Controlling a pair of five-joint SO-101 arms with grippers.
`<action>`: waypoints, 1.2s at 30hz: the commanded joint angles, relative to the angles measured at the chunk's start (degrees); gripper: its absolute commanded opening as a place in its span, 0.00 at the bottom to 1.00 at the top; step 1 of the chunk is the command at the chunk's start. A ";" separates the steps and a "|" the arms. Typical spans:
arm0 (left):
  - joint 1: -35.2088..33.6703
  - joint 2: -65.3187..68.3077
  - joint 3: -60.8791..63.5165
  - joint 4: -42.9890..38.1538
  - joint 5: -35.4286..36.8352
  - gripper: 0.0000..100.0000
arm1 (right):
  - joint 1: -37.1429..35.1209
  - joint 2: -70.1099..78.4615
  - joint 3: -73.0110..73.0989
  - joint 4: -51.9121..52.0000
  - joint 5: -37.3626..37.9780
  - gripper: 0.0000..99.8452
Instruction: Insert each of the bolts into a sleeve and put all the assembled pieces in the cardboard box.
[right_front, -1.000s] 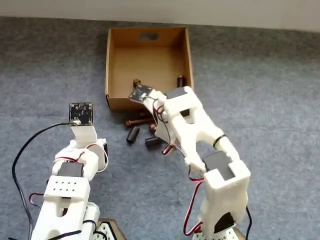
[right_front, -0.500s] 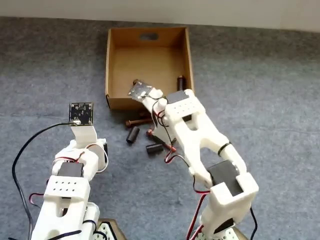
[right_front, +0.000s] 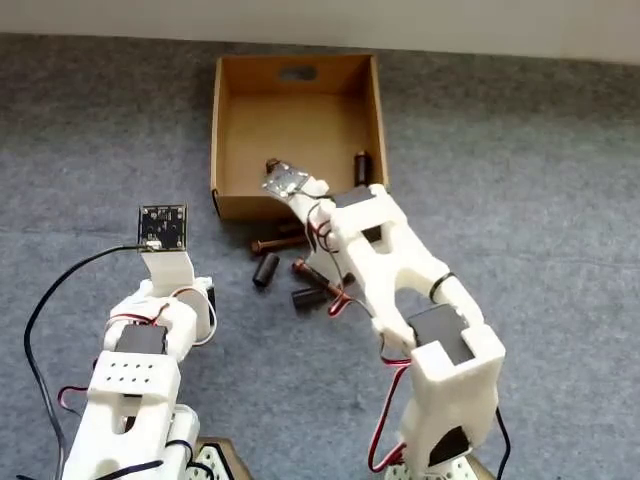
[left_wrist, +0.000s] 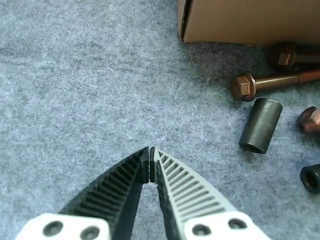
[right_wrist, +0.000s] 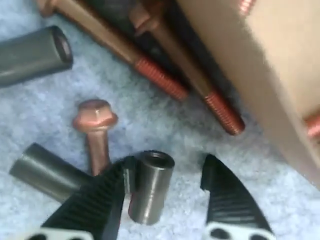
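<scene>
Two arms stood side by side at the grey counter (right_front: 530, 200). The left pincer (left_wrist: 151, 165) hung low over the counter with its tips pressed together, well apart from the cardboard box (right_front: 215, 130) and the loose parts. The right pincer (right_wrist: 167, 170) was spread just in front of the box's near wall. A dark sleeve (right_wrist: 150, 186) lay between its fingers, close to one and apart from the other. A long bolt (right_wrist: 95, 122) lay just beside that sleeve, with a second sleeve (right_wrist: 42, 175) next to it and a third sleeve (right_wrist: 32, 50) farther off. Two long bolts (right_wrist: 200, 85) lay along the foot of the box wall. Inside the box, near its side wall, rested another dark piece (right_front: 362, 163).
</scene>
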 joint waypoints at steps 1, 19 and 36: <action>-0.13 -1.45 -0.22 -0.88 -0.35 0.04 | 4.35 -0.04 -0.13 1.45 0.88 0.13; -0.13 -1.45 -0.31 -0.88 -0.35 0.04 | 7.87 -21.76 12.09 5.67 -10.55 0.01; -0.13 -1.45 -0.22 -0.88 -0.35 0.04 | 11.56 -21.67 25.71 1.54 -8.35 0.13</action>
